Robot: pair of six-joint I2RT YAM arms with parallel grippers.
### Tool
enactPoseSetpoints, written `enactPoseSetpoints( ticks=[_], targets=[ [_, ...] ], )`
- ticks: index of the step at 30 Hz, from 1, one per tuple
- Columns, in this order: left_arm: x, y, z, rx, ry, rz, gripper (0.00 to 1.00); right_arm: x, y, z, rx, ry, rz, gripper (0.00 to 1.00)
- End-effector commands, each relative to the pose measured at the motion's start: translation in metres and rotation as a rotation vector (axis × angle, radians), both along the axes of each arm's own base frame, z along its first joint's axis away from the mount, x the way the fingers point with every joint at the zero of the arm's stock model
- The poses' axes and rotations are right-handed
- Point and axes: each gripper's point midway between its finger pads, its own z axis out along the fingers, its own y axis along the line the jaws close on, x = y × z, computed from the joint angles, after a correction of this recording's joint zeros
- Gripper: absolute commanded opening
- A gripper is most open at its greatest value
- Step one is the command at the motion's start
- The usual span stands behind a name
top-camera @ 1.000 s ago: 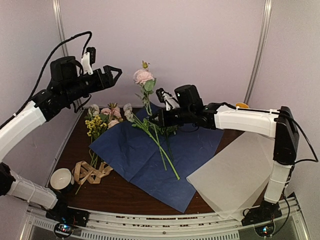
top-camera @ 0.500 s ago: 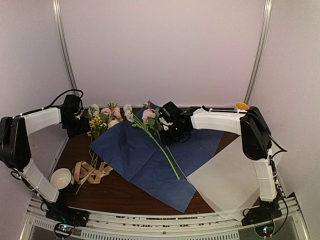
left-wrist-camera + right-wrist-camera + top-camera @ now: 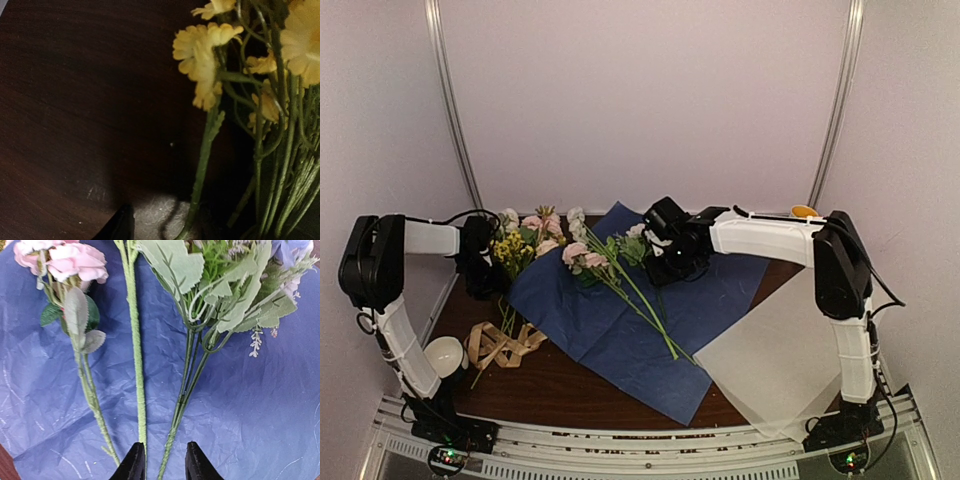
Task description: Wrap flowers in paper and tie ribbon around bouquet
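Note:
The paper (image 3: 610,310) lies spread on the table, blue face up. On it lie flowers: pink blooms (image 3: 582,257), leafy sprigs (image 3: 225,295), and long green stems (image 3: 645,305). My right gripper (image 3: 662,258) hovers low over them. Its jaws (image 3: 165,465) are a little apart, and a thin stem (image 3: 175,425) runs loosely between them without being pinched. My left gripper (image 3: 483,275) is down at the table's left edge beside the yellow flowers (image 3: 205,55). Both of its fingers (image 3: 122,227) show, with the nearest stem (image 3: 200,175) between them. The ribbon (image 3: 502,344) lies looped at the front left.
A pale translucent sheet (image 3: 785,350) lies at the right front, overlapping the paper's corner. A white round cup (image 3: 442,355) stands beside the ribbon. More pink and white blooms (image 3: 538,225) lie at the back left. Walls close in on three sides.
The right arm lowered the pink flower onto the paper and its jaws parted. The left arm swung down from high to the table beside the yellow flowers, its jaws narrowing.

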Motion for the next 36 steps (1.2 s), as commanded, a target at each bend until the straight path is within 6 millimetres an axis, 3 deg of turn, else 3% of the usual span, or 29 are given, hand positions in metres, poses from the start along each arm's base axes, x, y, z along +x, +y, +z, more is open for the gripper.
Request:
enactPoseSetpoints(
  ticks=[1, 4, 10, 17, 20, 26, 29, 32, 34, 36],
  targets=[
    [0.009, -0.008, 0.006, -0.059, 0.014, -0.027, 0.47, -0.003, 0.005, 0.038, 0.082, -0.037, 0.016, 0.28],
    [-0.005, -0.018, 0.002, -0.126, 0.047, -0.028, 0.47, -0.009, 0.0, 0.048, 0.085, -0.042, 0.024, 0.28],
    [-0.018, -0.014, -0.004, -0.127, 0.117, 0.021, 0.44, -0.019, -0.007, 0.071, 0.124, -0.075, 0.035, 0.28],
    [-0.003, -0.004, -0.002, -0.078, 0.148, 0.044, 0.18, -0.022, -0.012, 0.087, 0.151, -0.105, 0.039, 0.29],
    [-0.001, -0.001, -0.003, -0.096, 0.156, 0.051, 0.15, -0.023, -0.011, 0.091, 0.162, -0.11, 0.049, 0.3],
    [0.001, 0.007, -0.004, -0.081, 0.196, 0.023, 0.2, -0.023, -0.019, 0.099, 0.134, -0.149, 0.059, 0.33],
    [0.0, 0.008, -0.004, -0.071, 0.205, 0.002, 0.0, -0.022, -0.026, 0.102, 0.116, -0.171, 0.051, 0.34],
    [-0.003, 0.012, -0.003, -0.052, 0.212, 0.002, 0.0, -0.022, -0.032, 0.107, 0.12, -0.189, 0.039, 0.34],
    [-0.002, 0.02, 0.006, -0.009, 0.183, 0.016, 0.0, -0.022, -0.034, 0.109, 0.129, -0.195, 0.036, 0.34],
    [0.008, 0.032, 0.034, 0.059, 0.083, 0.034, 0.0, -0.022, -0.035, 0.11, 0.128, -0.196, 0.039, 0.35]
  ],
)
